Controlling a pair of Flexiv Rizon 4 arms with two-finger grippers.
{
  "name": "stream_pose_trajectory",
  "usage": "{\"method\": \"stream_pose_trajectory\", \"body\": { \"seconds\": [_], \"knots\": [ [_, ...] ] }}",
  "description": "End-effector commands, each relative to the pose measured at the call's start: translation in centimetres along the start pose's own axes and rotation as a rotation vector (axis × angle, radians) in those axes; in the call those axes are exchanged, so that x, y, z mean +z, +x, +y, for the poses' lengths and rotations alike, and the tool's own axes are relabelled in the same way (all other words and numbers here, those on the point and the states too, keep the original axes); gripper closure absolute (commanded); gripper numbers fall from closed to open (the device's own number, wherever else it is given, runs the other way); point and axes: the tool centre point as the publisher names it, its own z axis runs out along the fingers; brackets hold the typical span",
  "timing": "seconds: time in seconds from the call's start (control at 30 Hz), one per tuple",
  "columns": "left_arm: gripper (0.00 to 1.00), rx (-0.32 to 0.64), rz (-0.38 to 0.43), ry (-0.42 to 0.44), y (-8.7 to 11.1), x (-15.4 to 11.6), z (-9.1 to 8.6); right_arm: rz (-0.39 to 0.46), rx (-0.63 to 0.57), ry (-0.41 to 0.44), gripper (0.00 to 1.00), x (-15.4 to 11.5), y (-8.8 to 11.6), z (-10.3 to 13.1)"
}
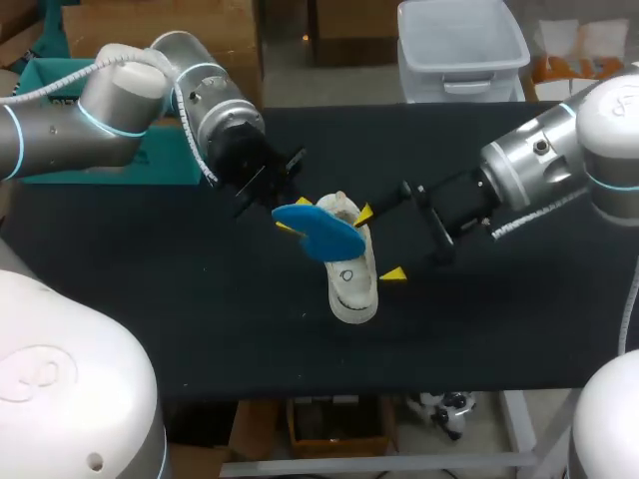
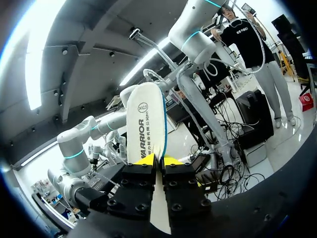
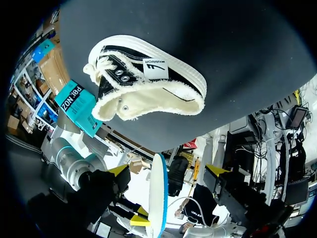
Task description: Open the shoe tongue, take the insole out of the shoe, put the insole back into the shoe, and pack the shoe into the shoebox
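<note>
Shoe rests on the black tabletop. The insole, blue face up, is out of the shoe and held in the air just above its opening, with the left gripper fingers pinching one end of it. Right gripper sits just beside the shoe, fingers spread wide and holding nothing; the teal shoebox is well apart from the shoe, behind the left arm.

Soft, even overhead light covers the black worktop; the shoe casts barely any shadow. A ceiling light strip glares white in the left wrist view.
</note>
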Motion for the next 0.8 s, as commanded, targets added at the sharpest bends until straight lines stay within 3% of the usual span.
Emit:
{"method": "stream_pose_trajectory", "body": {
  "seconds": [0.03, 0.07, 0.2, 0.3, 0.37, 0.8],
  "knots": [
    [1.00, -0.002, 0.000, -0.037, 0.3, 0.4, 0.2, 0.051, -0.005, 0.029, 0.00, 0.6, -1.3, 1.0],
    [1.00, -0.002, 0.001, -0.037, 0.3, 0.4, 0.4, 0.059, -0.006, 0.039, 0.01, 0.7, -1.4, 1.0],
    [1.00, 0.002, 0.017, -0.051, 0.2, 0.4, 1.2, 0.082, -0.011, 0.066, 0.22, 1.1, -1.6, 1.2],
    [1.00, 0.001, 0.032, -0.060, 0.4, 0.5, 1.9, 0.094, -0.016, 0.067, 0.30, 1.2, -1.5, 1.0],
    [1.00, -0.004, 0.033, -0.064, 0.6, 0.5, 2.4, 0.102, -0.023, 0.072, 0.49, 1.2, -1.3, 0.9],
    [1.00, -0.022, 0.026, -0.086, 1.2, 0.1, 5.1, 0.136, -0.032, 0.108, 0.58, 1.9, -0.7, 1.3]
  ]
}}
